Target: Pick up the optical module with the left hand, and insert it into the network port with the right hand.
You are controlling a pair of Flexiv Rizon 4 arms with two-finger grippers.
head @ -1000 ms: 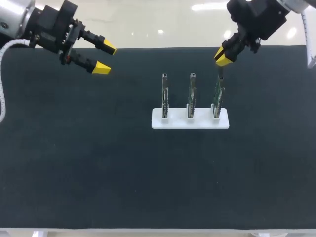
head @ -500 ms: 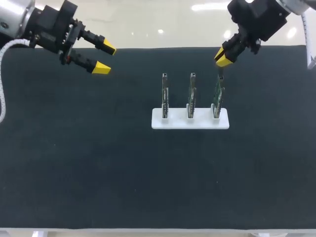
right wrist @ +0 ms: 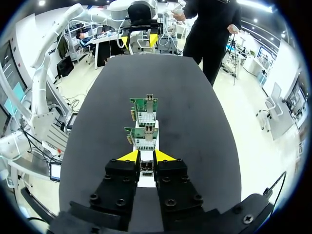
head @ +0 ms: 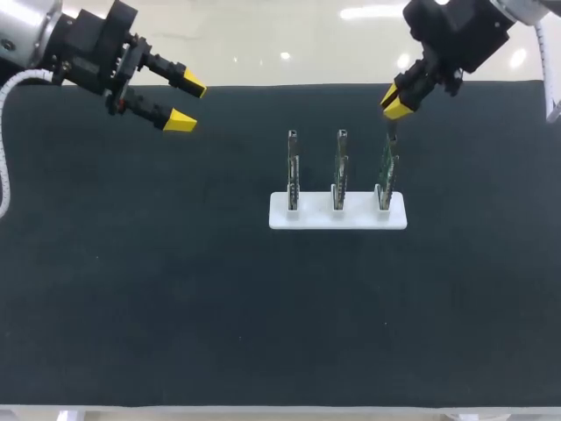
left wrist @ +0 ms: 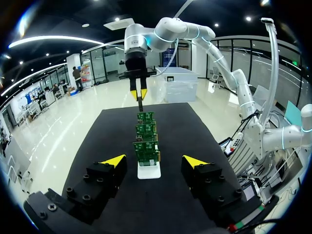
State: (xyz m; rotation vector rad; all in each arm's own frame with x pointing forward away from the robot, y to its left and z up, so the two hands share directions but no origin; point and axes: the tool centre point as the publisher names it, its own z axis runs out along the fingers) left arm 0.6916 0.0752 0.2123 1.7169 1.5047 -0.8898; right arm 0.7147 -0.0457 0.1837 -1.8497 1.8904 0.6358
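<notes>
A: Surface?
B: Table (head: 175,307) with a matte black top and a pale near edge. A flat white stand (head: 337,219) sits mid-table, with three thin green boards (head: 340,171) upright in its slots in a row.
A: Arms?
B: The left gripper (head: 188,103) hangs over the far left corner, angled inward, fingers spread wide. The right gripper (head: 394,101) is tilted down over the rightmost board (head: 386,175). Its fingers are narrow, clamped on the small dark module (head: 392,132).
A: Module where?
B: Between those yellow tips, lower end at that board's top.
</notes>
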